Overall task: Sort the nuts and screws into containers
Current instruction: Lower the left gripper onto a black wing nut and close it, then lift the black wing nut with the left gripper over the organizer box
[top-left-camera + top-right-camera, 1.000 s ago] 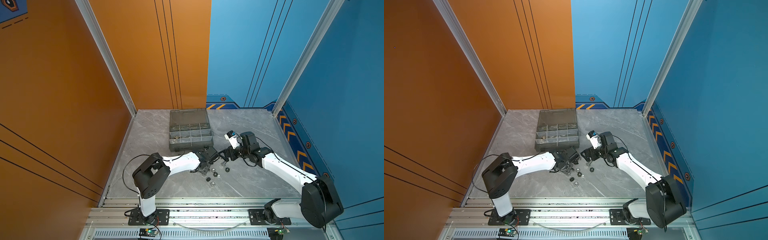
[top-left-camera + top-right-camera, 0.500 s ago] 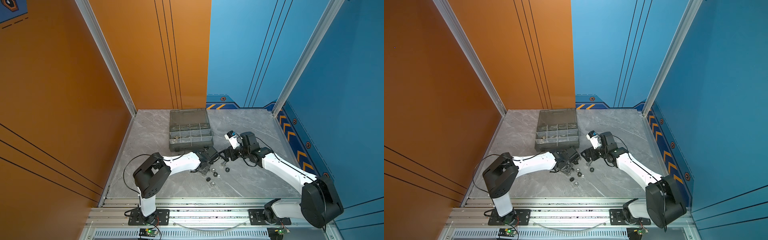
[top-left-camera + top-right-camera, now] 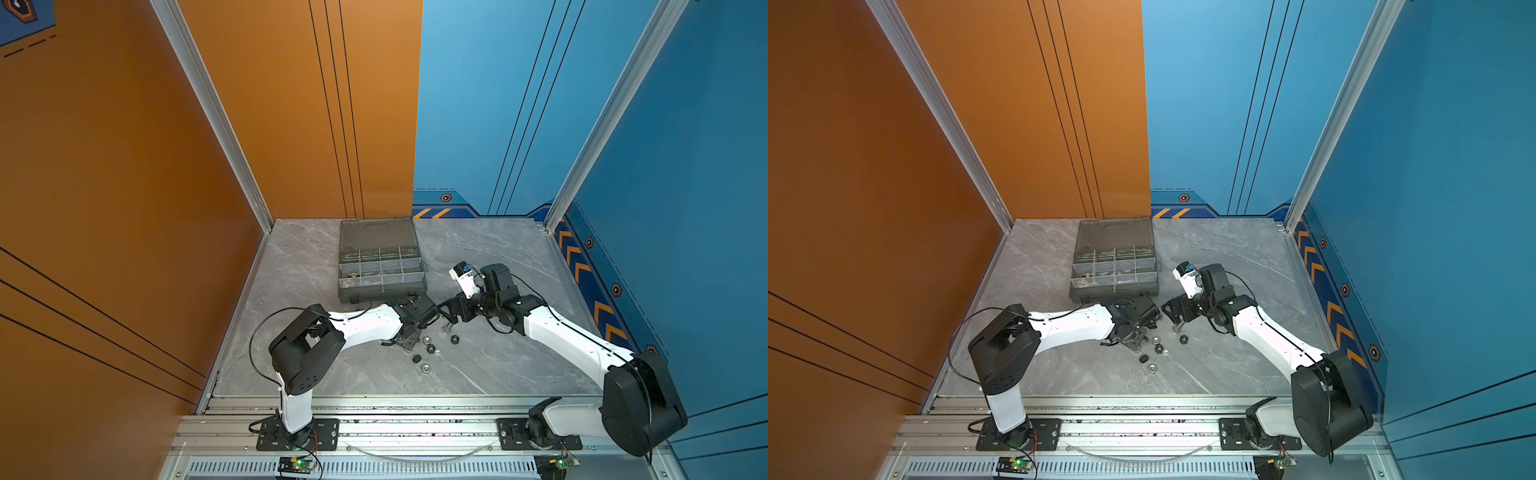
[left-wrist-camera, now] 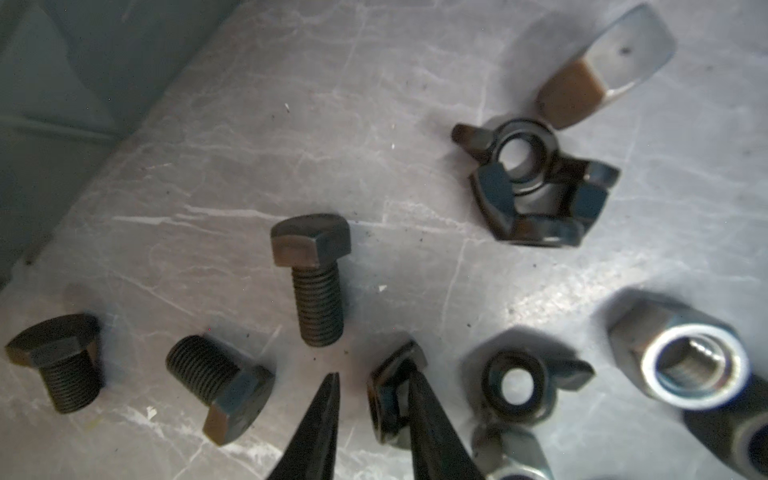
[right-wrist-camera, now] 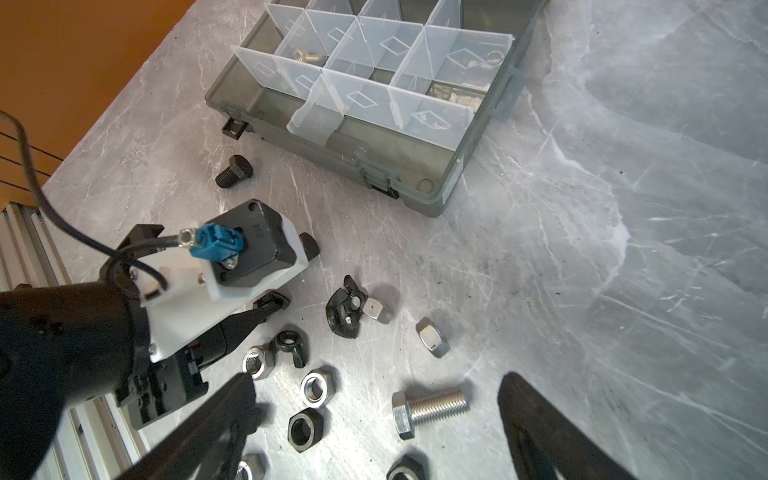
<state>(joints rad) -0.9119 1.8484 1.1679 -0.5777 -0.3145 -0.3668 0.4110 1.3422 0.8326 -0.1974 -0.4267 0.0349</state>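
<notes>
Narrowing since a second ago, the left fingers (image 4: 320, 428) bracket, not yet clenched, a small black nut (image 4: 388, 399) lying on the grey marbled desk (image 4: 374, 124) near the dark grey organiser case (image 3: 382, 291), so a pickup looks imminent, while the right fingers (image 5: 536, 428) hang spread wide.

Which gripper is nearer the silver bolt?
Right. Right gripper hangs over the silver bolt, fingers either side. Left gripper is farther, at a black nut.

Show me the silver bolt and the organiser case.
silver bolt (image 5: 432, 409): right wrist view, on its threaded shank.
organiser case (image 5: 328, 151): right wrist view, on its front wall.
</notes>
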